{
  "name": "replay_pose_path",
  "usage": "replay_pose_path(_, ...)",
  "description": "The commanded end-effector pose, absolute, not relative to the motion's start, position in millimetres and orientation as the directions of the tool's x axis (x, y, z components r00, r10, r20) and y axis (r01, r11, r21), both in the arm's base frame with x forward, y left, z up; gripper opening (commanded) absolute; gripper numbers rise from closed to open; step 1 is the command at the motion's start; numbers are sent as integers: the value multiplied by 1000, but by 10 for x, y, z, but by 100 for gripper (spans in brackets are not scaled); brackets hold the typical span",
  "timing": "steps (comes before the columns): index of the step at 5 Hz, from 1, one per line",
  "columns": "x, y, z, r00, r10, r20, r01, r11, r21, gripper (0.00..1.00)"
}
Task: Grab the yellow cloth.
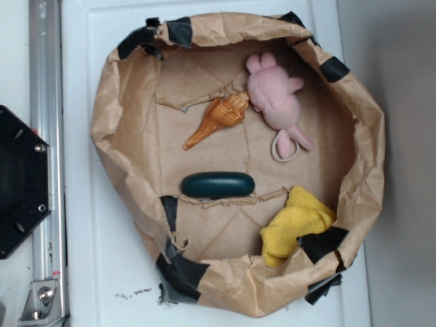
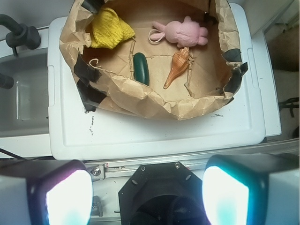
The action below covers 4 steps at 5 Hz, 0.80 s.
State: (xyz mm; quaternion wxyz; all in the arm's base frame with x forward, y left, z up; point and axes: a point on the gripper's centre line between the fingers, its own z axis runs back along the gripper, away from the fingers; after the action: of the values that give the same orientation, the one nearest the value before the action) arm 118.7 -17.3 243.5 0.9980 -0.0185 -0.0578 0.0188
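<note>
The yellow cloth point(image 1: 295, 223) lies crumpled against the lower right wall of a brown paper basin point(image 1: 116, 129); in the wrist view the yellow cloth point(image 2: 109, 29) sits at the basin's top left. My gripper point(image 2: 147, 194) is open, its two glowing fingers point(image 2: 68, 197) wide apart with nothing between them. It hangs over the black robot base, well short of the basin and far from the cloth. The gripper does not show in the exterior view.
Inside the basin lie a pink plush toy point(image 1: 276, 95), an orange-brown seashell point(image 1: 219, 117) and a dark green oblong object point(image 1: 218, 184). The basin rests on a white lid point(image 2: 154, 133). A black robot base point(image 1: 20, 180) and a metal rail point(image 1: 46, 82) stand at the left.
</note>
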Motion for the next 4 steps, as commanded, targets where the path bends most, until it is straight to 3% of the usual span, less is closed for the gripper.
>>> replay_pose_path(1,1187,-173,2435,993,40,115,-35,999,-39,100)
replay_pose_path(2,1687,13,2162,994,18,107,-11,998,-66,100)
replay_pose_path(3,2231,111,1929,954,-29,297,45,998,-46,100)
replay_pose_path(4,2573,92,1747,895,-182,407,199,980,1,100)
